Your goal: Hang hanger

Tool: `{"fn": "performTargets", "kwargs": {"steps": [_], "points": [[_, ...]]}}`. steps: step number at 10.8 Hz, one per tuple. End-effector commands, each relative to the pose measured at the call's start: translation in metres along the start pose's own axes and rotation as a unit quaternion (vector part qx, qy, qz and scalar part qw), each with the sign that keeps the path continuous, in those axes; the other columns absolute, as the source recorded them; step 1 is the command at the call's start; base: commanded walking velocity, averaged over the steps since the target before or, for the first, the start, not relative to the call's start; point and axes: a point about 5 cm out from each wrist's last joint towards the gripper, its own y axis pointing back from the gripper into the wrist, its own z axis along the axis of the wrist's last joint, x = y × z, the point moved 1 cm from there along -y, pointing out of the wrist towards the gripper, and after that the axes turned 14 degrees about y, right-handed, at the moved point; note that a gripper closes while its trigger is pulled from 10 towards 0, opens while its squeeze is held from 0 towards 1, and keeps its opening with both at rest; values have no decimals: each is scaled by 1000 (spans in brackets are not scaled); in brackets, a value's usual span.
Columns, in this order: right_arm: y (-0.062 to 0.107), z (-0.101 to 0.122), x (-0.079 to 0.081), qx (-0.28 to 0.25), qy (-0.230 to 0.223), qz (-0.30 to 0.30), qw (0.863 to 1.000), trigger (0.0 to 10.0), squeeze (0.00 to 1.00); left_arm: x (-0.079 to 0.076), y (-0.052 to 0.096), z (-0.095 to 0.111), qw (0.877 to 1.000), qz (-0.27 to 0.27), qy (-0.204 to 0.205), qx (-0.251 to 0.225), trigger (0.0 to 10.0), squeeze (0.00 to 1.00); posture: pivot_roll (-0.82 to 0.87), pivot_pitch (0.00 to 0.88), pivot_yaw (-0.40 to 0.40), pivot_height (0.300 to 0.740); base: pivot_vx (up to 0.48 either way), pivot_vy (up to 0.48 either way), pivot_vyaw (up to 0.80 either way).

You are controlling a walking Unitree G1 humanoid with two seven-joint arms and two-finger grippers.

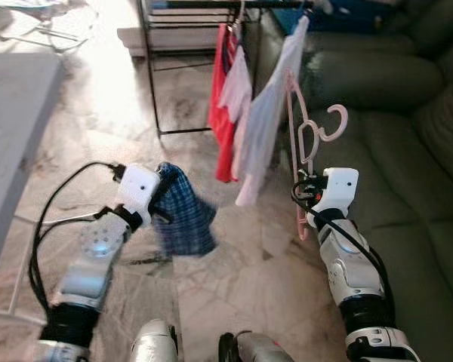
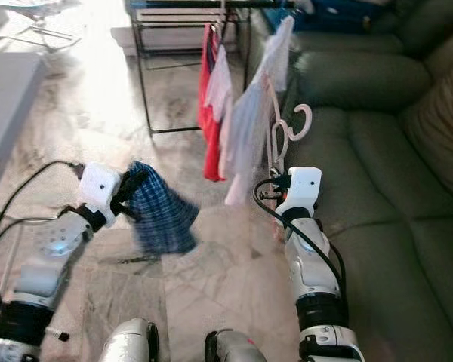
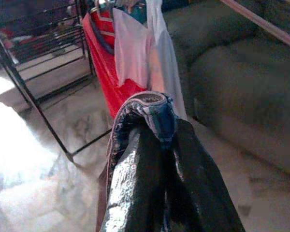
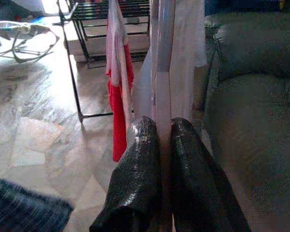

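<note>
Now, R gripper (image 1: pixel 306 183): jaws pinched tight on pink hanger (image 1: pixel 308 136); hold is low on its thin bar, hook end up
L gripper (image 1: pixel 160 197): jaws closed on blue plaid cloth (image 1: pixel 183 211); cloth droops below, clear of the floor
Hanger pos: upright, hook free in air, just beside white garment (image 1: pixel 268 113) on rack (image 1: pixel 196 6); not yet on the rail
Handling: prob. light, stiff plastic; thin & smooth so may twist in jaws; grip near the middle of the bar keeps hook steady; hook looks slim, could snap if forced
Cloth: soft, limp, light; bunches, no fixed shape
Around: red garment (image 1: pixel 223 98) hangs on rack too; green sofa (image 1: pixel 408 136) on robot's R; marble floor (image 1: pixel 234 279) below
</note>
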Motion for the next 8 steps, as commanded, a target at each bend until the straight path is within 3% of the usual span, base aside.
{"fn": "performTargets", "kwargs": {"steps": [1,4,8], "points": [[1,-1,-3,-1,1,-1,1000,10000,0,-4,-2,1,1000,-19,-12,2,10000,0,71,120,-87,740,0,0,-800],[1,0,-2,-2,3,1,1000,10000,0,-3,-2,4,1000,-28,0,-12,10000,0,70,123,-87,740,0,0,-800],[2,2,-1,-7,0,2,1000,10000,0,-10,-1,3,999,-49,9,-18,10000,0,67,128,-86,740,336,0,-800]]}}
